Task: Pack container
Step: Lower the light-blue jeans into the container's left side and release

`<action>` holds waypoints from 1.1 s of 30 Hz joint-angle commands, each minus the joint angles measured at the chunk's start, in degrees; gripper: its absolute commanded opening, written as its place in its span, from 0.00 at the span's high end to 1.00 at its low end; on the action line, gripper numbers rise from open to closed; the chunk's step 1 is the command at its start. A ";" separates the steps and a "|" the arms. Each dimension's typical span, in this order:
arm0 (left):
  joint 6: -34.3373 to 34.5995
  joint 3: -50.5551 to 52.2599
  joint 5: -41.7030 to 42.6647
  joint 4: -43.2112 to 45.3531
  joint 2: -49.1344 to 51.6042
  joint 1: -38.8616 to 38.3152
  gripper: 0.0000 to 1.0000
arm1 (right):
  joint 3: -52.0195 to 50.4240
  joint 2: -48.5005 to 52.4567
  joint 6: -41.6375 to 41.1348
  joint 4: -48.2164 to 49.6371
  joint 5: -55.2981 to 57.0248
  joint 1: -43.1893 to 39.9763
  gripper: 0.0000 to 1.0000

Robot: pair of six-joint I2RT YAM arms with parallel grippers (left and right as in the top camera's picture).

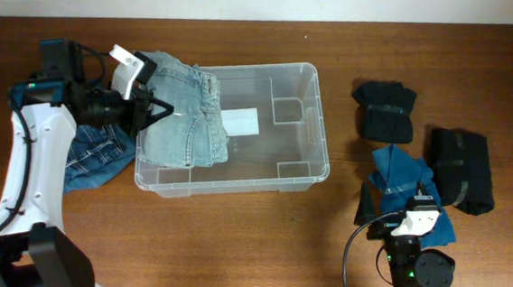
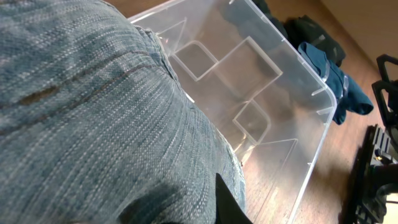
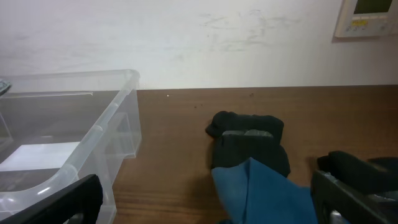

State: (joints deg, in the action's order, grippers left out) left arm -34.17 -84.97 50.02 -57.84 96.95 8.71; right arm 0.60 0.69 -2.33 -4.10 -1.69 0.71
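Container, white label unreadable, jeans over its rim, left claw grip unclear, right claw spread.

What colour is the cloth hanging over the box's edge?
Faded light blue denim jeans, seen best from the overhead view.

The table carries the container, a denim heap, 2 black bundles and a teal cloth.
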 commanded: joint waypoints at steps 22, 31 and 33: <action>28.15 -1.86 -16.63 8.61 -0.09 -8.04 0.99 | -0.28 -0.37 0.39 -0.37 0.26 -0.46 0.02; 24.22 -1.86 -16.90 9.90 -0.09 -12.26 0.99 | -0.28 -0.37 0.42 -0.37 0.26 -0.46 0.02; 24.22 -1.86 -17.73 9.86 -0.09 -12.26 0.99 | -0.28 -0.37 0.42 -0.37 0.26 -0.46 0.02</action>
State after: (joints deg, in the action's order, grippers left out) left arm -8.14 -84.97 31.44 -48.80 97.08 -3.66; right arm 0.60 0.69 -2.31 -4.12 -1.69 0.71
